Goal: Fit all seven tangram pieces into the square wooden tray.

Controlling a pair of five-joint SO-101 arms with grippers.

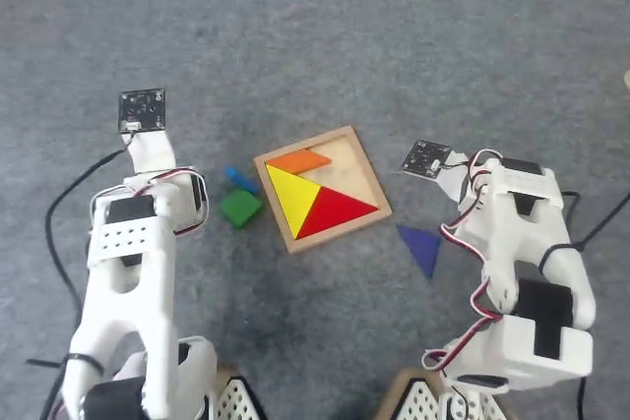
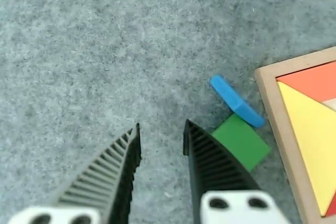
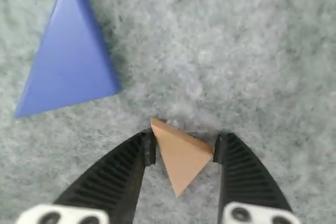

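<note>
From above, the tray [image 1: 342, 233] sat mid-desk [image 1: 295, 56] holding an orange piece [image 1: 298, 160], a yellow piece [image 1: 290, 199] and a red piece [image 1: 338, 210]. A green square [image 1: 240, 208] and a light blue piece [image 1: 240, 180] lay just beside it, and a dark blue triangle [image 1: 421, 246] lay on the other side.

At the left wrist, the left claw [image 2: 161, 127] hung released and empty near the green square.

At the right wrist, the right claw [image 3: 184, 142] gripped a tan triangle [image 3: 181, 158] on the desk, near the dark blue triangle.

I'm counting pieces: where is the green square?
In the high view the green square lies just off the left side of the wooden tray, next to the blue piece, near the left hand.
</note>
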